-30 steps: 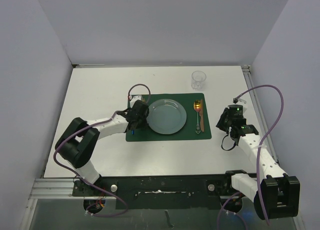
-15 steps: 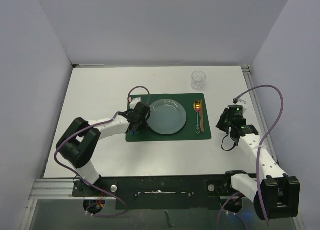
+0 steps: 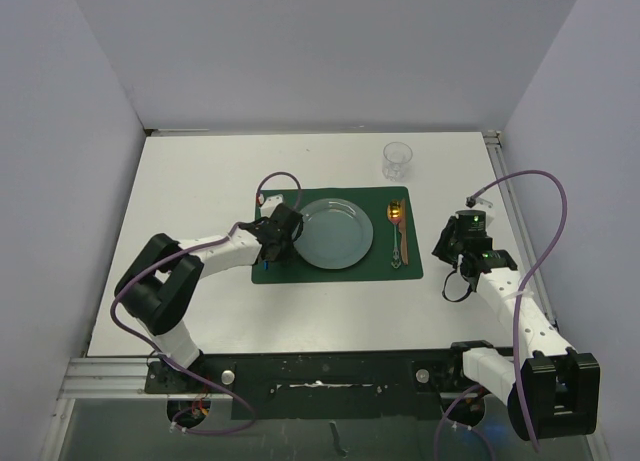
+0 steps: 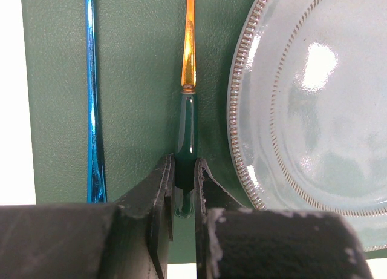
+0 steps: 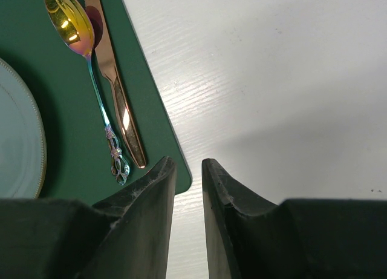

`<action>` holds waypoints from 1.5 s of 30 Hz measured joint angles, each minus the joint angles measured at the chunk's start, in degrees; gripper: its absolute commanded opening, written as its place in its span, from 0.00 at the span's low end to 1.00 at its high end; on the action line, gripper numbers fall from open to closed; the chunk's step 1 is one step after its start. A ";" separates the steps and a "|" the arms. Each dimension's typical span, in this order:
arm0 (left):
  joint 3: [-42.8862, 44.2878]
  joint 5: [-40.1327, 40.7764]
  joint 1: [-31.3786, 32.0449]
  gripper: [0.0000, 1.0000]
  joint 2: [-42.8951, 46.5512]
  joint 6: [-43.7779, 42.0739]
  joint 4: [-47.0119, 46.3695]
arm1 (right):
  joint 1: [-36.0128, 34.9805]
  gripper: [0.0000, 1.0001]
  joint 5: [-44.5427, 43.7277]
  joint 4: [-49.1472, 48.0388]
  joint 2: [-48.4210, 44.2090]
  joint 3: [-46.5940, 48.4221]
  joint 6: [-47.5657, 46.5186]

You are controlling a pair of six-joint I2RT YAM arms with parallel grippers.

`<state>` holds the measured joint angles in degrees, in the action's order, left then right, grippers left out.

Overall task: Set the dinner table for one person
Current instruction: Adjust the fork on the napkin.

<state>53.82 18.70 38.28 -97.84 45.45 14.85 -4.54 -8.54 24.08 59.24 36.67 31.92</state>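
Note:
On the white dinner table (image 3: pixel 200 181) lies a dark green placemat (image 3: pixel 340 274) with a pale blue plate (image 3: pixel 335 233) on it. My left gripper (image 4: pixel 184 164) is low over the mat's left strip, just left of the plate, and is shut on the dark green handle of a gold utensil (image 4: pixel 188 61). That utensil lies lengthwise beside the plate's rim, its head out of view. A shiny blue utensil (image 4: pixel 92 97) lies parallel near the mat's left edge. My right gripper (image 5: pixel 188 164) hovers by the mat's near right corner, its jaws slightly apart with nothing between them.
A gold-bowled spoon (image 5: pixel 91 79) and a copper knife (image 5: pixel 115 85) lie side by side on the mat's right strip. A clear glass (image 3: pixel 397 160) stands behind the mat's far right corner. Grey walls close in the table on three sides.
My left gripper has crept slightly toward the plate, still holding the green handle. The right arm has not moved.

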 measured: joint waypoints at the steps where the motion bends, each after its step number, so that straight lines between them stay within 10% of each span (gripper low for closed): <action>1: 0.00 0.04 0.02 0.00 0.00 0.02 0.00 | 0.00 0.26 0.02 0.00 0.00 0.00 0.02; 45: -1.49 0.37 0.04 0.00 2.73 0.66 4.02 | 0.00 0.26 0.20 -0.02 0.00 0.63 0.90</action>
<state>52.34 19.07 38.33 -95.11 46.11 18.87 -4.54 -8.34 24.05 59.24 37.30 32.82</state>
